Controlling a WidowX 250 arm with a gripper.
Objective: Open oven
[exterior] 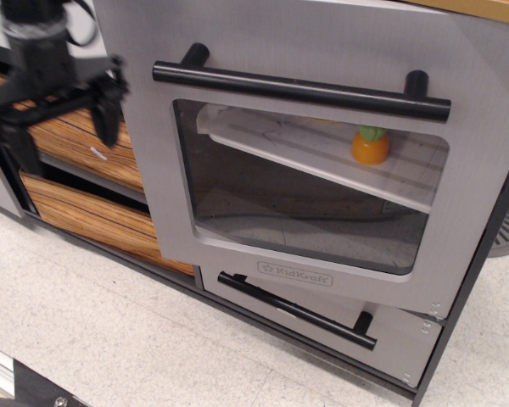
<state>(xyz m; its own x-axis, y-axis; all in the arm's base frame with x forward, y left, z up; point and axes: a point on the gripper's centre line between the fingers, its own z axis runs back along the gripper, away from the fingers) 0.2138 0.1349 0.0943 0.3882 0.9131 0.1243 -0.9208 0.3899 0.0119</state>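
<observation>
Oven-side, your black gripper (pixel 61 120) hangs with jaws spread and empty, against the left door edge of the grey toy oven (pixel 310 153). Its windowed door stands ajar, long black bar handle (pixel 301 85) untouched; an orange toy (pixel 370 146) sits on the white shelf (pixel 322 153) inside.

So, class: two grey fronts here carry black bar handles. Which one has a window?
The oven door, the large upper front: its clear pane shows a white shelf inside. The smaller drawer below it is solid grey.
</observation>
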